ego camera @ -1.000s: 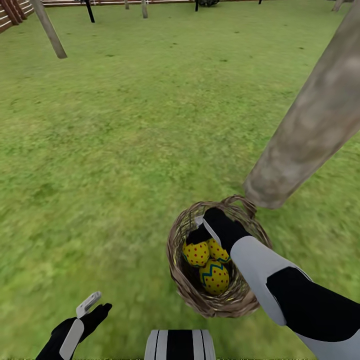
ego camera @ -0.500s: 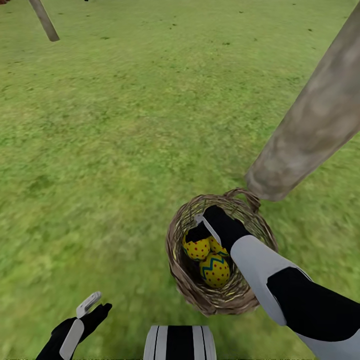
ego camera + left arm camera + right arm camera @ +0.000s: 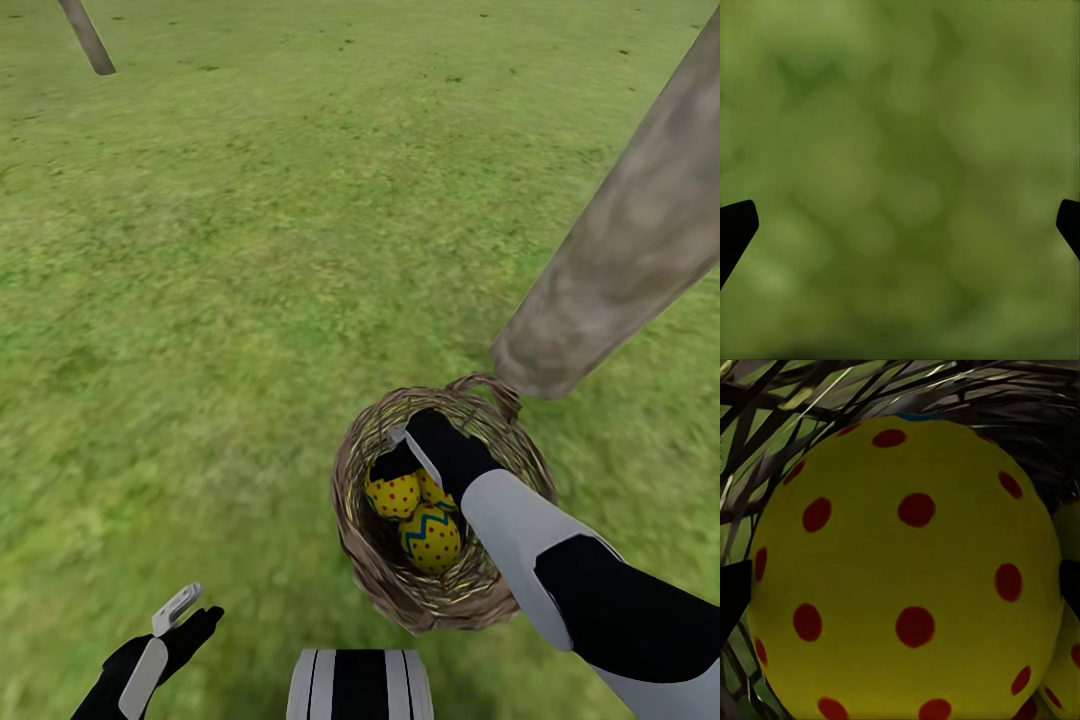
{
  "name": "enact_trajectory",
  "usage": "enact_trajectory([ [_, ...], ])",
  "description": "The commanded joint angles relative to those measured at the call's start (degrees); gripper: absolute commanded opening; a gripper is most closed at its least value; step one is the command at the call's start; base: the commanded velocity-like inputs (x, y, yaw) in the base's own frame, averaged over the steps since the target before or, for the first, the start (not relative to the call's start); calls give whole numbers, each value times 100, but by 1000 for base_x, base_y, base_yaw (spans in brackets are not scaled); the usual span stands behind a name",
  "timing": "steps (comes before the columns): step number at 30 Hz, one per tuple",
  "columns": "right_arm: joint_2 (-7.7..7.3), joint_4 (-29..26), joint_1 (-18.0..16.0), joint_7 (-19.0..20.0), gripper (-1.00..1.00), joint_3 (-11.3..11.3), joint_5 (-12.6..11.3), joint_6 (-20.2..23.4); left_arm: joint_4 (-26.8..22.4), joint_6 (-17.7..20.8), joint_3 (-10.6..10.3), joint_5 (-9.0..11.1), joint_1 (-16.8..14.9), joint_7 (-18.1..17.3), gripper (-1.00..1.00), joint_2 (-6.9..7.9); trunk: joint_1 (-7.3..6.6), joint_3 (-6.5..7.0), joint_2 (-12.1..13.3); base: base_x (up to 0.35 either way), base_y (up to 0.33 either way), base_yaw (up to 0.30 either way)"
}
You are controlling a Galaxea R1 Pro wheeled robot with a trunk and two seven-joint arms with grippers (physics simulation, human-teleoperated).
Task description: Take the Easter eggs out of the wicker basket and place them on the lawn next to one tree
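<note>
Right end effector (image 3: 400, 452) is down inside the wicker basket (image 3: 372, 565), and through its wrist camera I have a dotted egg (image 3: 907, 577) sitting squarely between the two dark finger tips at the frame edges; the fingers are spread wide on either side of it and I cannot see them pressing on the shell, so I judge nothing is gripped yet. From the head camera I count the three Easter eggs (image 3: 418, 515) all in the bottom of the basket: the dotted one nearest the end effector, a second partly hidden behind the wrist, and a third with a blue-green zigzag band lying closest to me. The basket stands upright on the lawn (image 3: 220, 300), its far loop handle just beside the foot of the thick grey-brown tree (image 3: 620, 260), which is the obvious place to drop the eggs. As I read it, the task is barely started: no egg is out, none lies on the grass by the trunk, and all three lifts and placements are left. My left end effector (image 3: 170, 625) hangs low over bare grass well apart from the basket, fingers spread wide and carrying nothing, with blurred green beneath it in its own camera. A thin leaning trunk (image 3: 88, 38) stands far off across the lawn.
</note>
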Motion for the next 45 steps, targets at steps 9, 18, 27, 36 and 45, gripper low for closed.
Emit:
enact_trajectory([
  [9,-4,311,2,27,-100,10,-65,27,-11,31,-7,46,-1,49,100,-50,-12,106,6,0,0,0],
  [18,0,311,2,27,-100,4,-65,27,-10,31,-12,37,-1,63,100,-59,-36,306,18,0,0,0],
  [27,5,311,0,27,-100,6,-59,27,-7,31,-9,37,-1,64,100,-59,-59,505,30,0,0,0],
  [36,5,311,0,27,-100,10,-61,27,-9,31,-12,37,-1,71,100,-59,-82,705,42,0,0,0],
  [45,-4,302,7,18,-100,11,-73,39,-10,43,-7,37,-1,91,100,-50,-105,904,54,-86,0,0],
])
